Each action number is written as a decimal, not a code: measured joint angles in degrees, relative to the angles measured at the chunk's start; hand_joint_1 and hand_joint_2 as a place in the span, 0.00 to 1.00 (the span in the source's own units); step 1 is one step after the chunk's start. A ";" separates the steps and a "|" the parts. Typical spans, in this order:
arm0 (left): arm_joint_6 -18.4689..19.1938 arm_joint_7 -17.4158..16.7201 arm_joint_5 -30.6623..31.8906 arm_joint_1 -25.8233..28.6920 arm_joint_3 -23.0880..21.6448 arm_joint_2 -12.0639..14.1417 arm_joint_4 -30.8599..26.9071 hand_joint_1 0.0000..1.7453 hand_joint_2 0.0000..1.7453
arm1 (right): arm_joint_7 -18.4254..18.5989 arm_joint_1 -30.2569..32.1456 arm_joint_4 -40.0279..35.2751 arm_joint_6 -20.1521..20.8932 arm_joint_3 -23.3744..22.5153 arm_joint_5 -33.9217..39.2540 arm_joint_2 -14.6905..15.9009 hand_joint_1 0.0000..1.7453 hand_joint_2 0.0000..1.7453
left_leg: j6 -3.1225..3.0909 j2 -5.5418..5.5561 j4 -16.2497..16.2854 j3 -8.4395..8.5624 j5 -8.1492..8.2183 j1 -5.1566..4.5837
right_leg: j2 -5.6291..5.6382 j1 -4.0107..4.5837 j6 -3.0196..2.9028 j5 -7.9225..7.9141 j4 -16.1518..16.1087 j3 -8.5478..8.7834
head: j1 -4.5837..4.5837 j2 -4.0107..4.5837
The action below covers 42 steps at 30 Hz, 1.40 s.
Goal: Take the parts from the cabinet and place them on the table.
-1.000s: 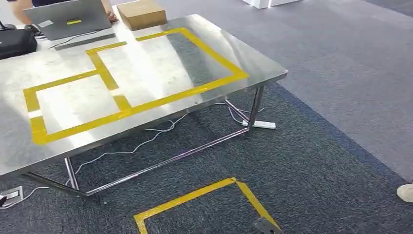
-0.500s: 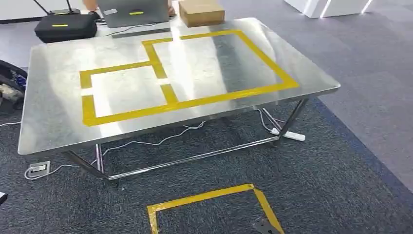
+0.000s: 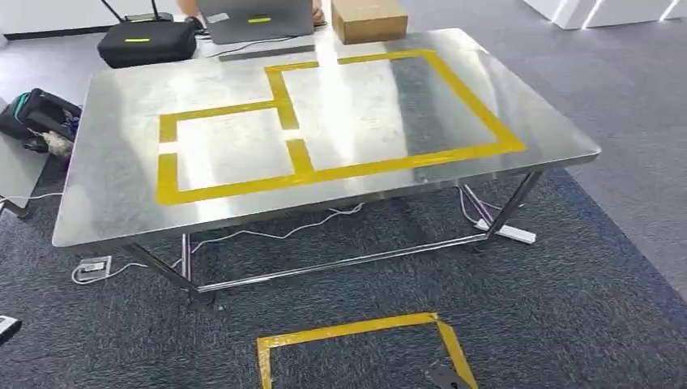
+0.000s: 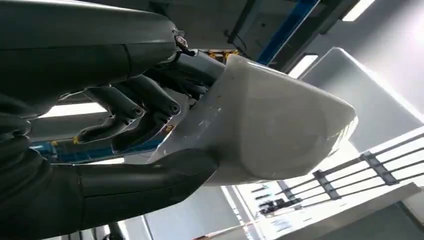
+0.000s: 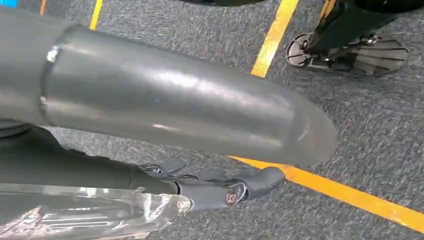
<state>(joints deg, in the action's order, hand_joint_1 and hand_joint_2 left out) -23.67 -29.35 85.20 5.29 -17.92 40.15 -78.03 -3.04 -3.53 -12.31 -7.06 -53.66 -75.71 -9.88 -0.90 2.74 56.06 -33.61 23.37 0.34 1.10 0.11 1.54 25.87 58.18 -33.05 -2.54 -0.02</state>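
While the dark fingers [image 4: 135, 107] and thick grey thumb of the left hand [image 4: 150, 130] clamp around a white, smooth, rounded plastic part [image 4: 265, 125], the right hand [image 5: 165, 165] shows its fingers [image 5: 250, 182] lying along a crinkled clear plastic-wrapped piece [image 5: 90, 215]; whether they grip it cannot be told. Ahead, across the upper half of the head view, stands the bright steel worktop [image 3: 113, 194] marked with yellow tape rectangles [image 3: 300, 158]. At its far edge sit a brown cardboard box [image 3: 369, 18] and a black case [image 3: 146, 42]. Judged from here, the glossy part could slip in the hand during walking, and loose white cables [image 3: 267, 235] under the worktop could snag a foot.
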 joint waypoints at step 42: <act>-4.37 21.27 0.00 -11.87 -9.92 -8.94 -2.99 1.00 1.00 | 0.90 -0.15 0.02 2.62 -0.68 -5.22 -0.83 0.00 0.00 | 2.26 -0.04 -0.63 -0.10 -0.45 -0.05 | 0.00 -0.09 -0.34 -0.44 -0.46 -0.15 | -0.04 0.00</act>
<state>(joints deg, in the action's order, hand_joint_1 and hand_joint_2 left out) -28.04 -8.09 85.20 -6.58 -27.85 31.21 -81.02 -2.14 -3.68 -12.28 -4.44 -54.34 -80.94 -10.71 1.36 2.70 55.43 -33.72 22.92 0.29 1.10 0.02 1.20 25.44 57.72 -33.19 -2.58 -0.02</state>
